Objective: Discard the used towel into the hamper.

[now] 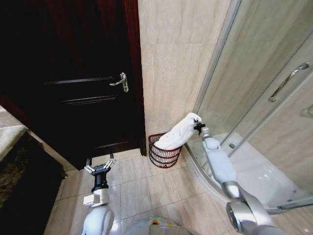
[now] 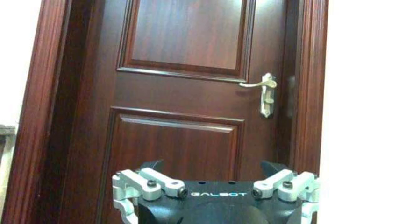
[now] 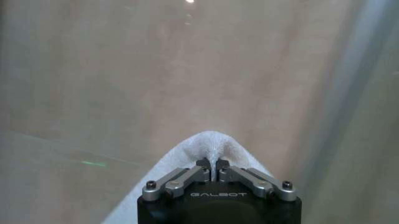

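Note:
A white towel (image 1: pixel 178 133) hangs from my right gripper (image 1: pixel 198 126), which is shut on its upper end beside the shower glass. The towel slopes down to the left, and its lower end rests in the hamper (image 1: pixel 164 155), a reddish-brown wire basket standing on the tile floor against the beige wall. In the right wrist view the fingers (image 3: pixel 203 169) pinch a fold of the towel (image 3: pixel 209 142). My left gripper (image 1: pixel 100 165) is open and empty, low on the left in front of the dark door; in the left wrist view the left gripper (image 2: pixel 215 179) faces that door.
A dark wooden door (image 1: pixel 83 83) with a metal lever handle (image 1: pixel 121 82) fills the left. A curved glass shower enclosure (image 1: pixel 264 98) with a raised white base stands to the right. Beige floor tiles (image 1: pixel 146 186) lie open between my arms and the hamper.

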Robot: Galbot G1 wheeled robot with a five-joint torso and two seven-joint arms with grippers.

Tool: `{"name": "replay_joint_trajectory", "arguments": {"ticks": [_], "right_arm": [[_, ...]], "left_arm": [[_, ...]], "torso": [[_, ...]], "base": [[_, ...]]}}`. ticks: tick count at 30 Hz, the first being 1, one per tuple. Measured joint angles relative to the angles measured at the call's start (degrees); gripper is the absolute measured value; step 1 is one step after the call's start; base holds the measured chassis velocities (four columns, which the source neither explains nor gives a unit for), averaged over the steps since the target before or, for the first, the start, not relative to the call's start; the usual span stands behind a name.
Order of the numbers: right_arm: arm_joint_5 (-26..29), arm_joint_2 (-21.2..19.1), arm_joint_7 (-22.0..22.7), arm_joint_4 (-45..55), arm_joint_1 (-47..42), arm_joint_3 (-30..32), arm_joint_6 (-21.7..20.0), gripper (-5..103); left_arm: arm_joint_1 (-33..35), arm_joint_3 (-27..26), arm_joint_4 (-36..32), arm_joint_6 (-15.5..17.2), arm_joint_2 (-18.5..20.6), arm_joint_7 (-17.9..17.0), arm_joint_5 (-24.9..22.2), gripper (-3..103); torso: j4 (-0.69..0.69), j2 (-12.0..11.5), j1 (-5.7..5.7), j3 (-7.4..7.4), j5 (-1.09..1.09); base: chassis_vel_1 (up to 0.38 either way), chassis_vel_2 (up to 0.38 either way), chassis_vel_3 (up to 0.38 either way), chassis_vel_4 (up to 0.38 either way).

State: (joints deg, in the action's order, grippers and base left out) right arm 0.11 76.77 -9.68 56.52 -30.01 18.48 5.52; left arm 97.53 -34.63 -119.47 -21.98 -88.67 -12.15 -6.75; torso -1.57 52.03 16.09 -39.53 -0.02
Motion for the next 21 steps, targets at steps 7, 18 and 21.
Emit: {"name": "replay_joint_trajectory", "arguments": {"ticks": [7,18,21], "right_arm": [[3.16,5.55,-0.95,-2.21,-1.07,-1.29,-3.38,3],[0.17,8.67,-0.65,-7.75,-3.64,3.47,-10.91,3],[1.87,8.63,-0.41,-7.57,-4.05,3.82,-14.73,3]], "left_arm": [[0.38,-1.07,0.07,-0.11,0.34,-0.08,-0.64,100],[0.55,-1.52,0.16,-0.18,1.24,0.01,-1.30,100],[0.53,-1.33,0.27,-0.10,1.20,0.44,-1.31,100]], "torso": [[0.01,0.00,0.00,0.00,0.02],[-0.02,0.00,0.00,0.00,0.02],[-0.02,0.00,0.00,0.00,0.01]], "base": [[0.000,0.000,0.000,0.000],[0.000,0.000,0.000,0.000],[0.000,0.000,0.000,0.000]]}}
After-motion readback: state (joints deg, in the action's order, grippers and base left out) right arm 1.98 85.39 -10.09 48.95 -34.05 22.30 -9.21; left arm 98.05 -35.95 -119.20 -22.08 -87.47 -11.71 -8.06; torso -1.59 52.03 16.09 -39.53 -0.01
